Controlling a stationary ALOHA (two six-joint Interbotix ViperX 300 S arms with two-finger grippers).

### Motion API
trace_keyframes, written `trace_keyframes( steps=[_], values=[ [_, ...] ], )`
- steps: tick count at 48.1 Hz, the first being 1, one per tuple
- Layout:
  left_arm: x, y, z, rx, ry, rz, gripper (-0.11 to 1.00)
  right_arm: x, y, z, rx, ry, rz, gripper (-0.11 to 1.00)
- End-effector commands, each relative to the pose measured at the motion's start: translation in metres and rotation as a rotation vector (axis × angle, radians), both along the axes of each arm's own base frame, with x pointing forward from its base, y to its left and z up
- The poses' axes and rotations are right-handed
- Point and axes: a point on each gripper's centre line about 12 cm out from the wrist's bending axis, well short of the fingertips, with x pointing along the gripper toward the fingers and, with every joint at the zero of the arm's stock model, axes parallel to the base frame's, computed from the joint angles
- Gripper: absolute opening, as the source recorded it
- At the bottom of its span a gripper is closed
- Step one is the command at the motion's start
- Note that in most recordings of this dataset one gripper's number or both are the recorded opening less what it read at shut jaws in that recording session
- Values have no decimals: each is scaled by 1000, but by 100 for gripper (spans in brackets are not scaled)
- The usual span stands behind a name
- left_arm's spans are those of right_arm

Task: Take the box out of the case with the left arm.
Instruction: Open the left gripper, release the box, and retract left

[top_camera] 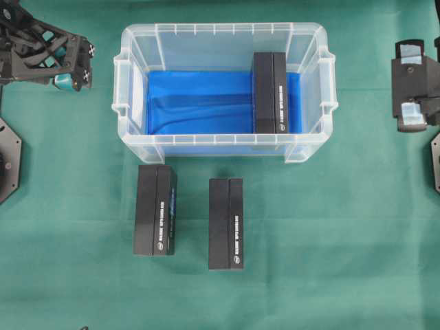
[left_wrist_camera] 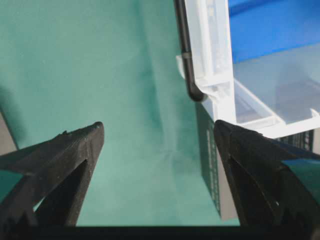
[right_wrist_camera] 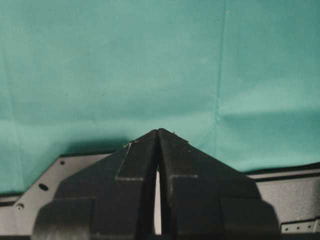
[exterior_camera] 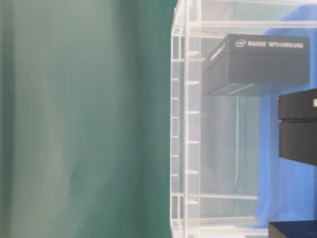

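Clear case (top_camera: 223,36) holds one black box (top_camera: 269,93) at its right end, on blue sheet (top_camera: 199,103). Left gripper (left_wrist_camera: 159,135) spread apart left of case; right gripper (right_wrist_camera: 158,131) pressed together.

One large clear plastic rectangular bin (top_camera: 223,38) with a blue floor sheet. Three slim black rectangular cardboard boxes: one (top_camera: 269,93) inside the bin, two (top_camera: 155,210) (top_camera: 226,223) outside on the green-covered bench (top_camera: 344,240).

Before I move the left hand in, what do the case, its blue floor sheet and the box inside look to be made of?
The case: clear, glossy moulded plastic; the cloth shows through its walls. The blue sheet: thin, shiny film, probably plastic; it wrinkles and glints. The box: matte black, printed, likely cardboard.
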Motion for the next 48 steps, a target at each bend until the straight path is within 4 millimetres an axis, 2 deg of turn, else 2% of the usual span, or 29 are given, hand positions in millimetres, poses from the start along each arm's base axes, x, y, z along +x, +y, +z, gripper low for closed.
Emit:
trace_keyframes(
  steps=[1,48],
  values=[
    [0,1,7,11,-24,3,93,0,0,5,-1,-19,-1,0],
    [1,-1,7,-3,-25,5,93,0,-1,5,-2,-18,-7,0]
  ],
)
